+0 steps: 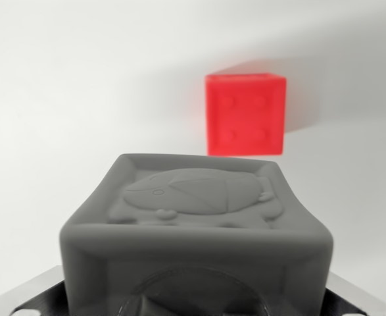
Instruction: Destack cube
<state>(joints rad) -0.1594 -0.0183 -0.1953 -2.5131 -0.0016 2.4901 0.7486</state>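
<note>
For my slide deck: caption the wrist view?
Grey embossed cube fills the foreground; red cube sits behind it.

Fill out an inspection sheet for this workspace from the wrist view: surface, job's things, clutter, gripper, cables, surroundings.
Surface: plain white surface, bare where visible, soft shadows behind the cubes.
Job's things: grey cube close to the camera, with a raised cartoon figure on its top face; red cube beyond it, with four round dimples on its facing side. The red cube is in full view.
Clutter: nothing seen.
Gripper: only dark and metal parts at the bottom edge, beside and below the grey cube; closed on the grey cube, holding it.
Cables: nothing seen.
Surroundings: white backdrop, blurred; nothing else seen.
</note>
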